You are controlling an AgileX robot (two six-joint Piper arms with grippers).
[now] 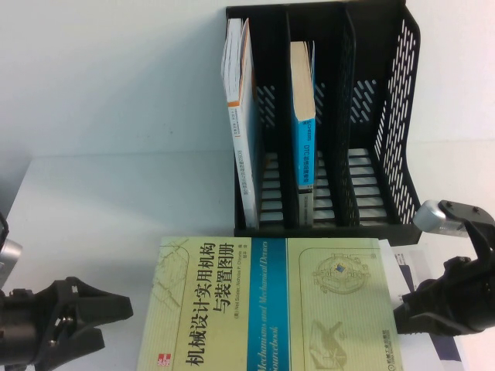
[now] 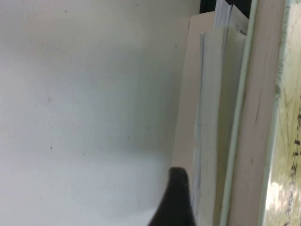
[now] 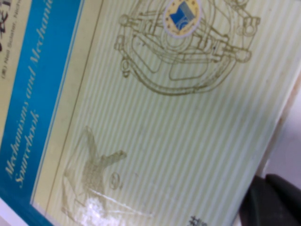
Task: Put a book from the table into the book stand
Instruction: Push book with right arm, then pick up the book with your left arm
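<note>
— While the book (image 1: 271,305) lies flat on other books, where are the grippers?
— Left gripper (image 1: 104,313) spread beside its edge; right gripper (image 1: 410,313) at the opposite edge, grip unclear. Stand (image 1: 387,116) beyond.

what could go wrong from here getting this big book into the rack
1. The book lies flat on other books; left gripper sits off its left edge, jaws open, so there is no firm hold.
2. Right gripper touches only the right edge; lifting may tilt the book.
3. Only the book stand's right slot is free.
</note>
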